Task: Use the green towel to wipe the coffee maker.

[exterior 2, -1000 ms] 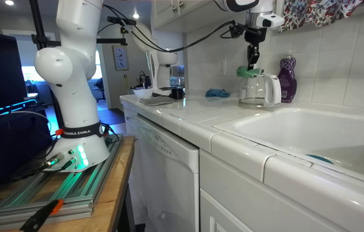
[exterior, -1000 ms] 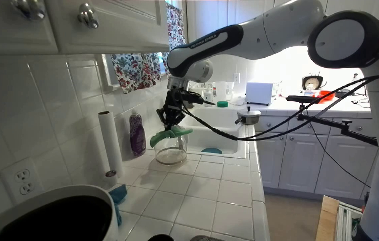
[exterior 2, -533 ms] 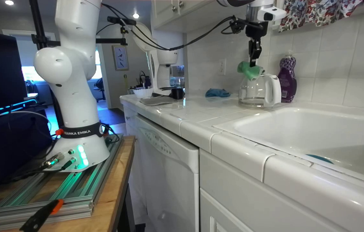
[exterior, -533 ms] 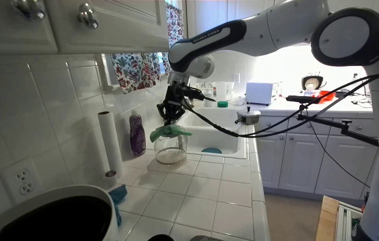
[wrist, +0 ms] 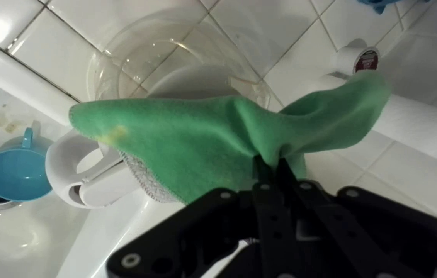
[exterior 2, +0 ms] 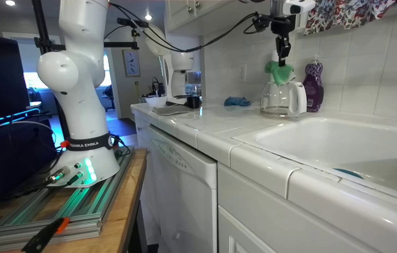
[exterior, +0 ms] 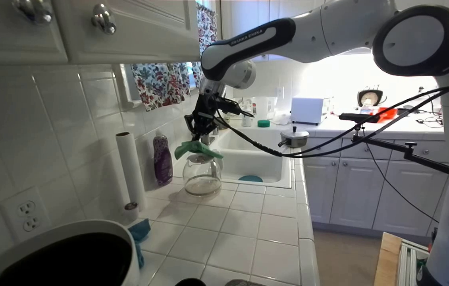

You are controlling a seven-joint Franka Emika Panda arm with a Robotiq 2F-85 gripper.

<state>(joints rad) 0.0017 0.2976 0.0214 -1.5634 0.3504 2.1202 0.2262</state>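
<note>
Pickup done: green towel (wrist: 187, 135) was up off the surface (exterior: 228, 234), jaws clenched on a pinched fold of it, ends spreading out to the sides. It hung at the top of the coffee maker (exterior 2: 277, 102), over or just beside the lid (exterior: 199, 159). Coffee maker stood upright on the surface near the sink (exterior 2: 342, 138), purple bottle (exterior 2: 313, 88) just beside it.

Step in hand, my read: wiping around the top. Coverage so far unknown; clear glass showed no wiped/unwiped difference. Glass sides and handle (exterior 2: 302, 98) probably left to do if a full wipe was wanted.

Hard to read: towel-to-lid contact, no view settled it. Jaw tips sank into the folds in the wrist view, and the towel covered part of the lid there. Arm (exterior 2: 70, 72) ran out of frame at the top in an exterior view. White-rimmed pot (exterior: 89, 226) was cut off at the corner.
</note>
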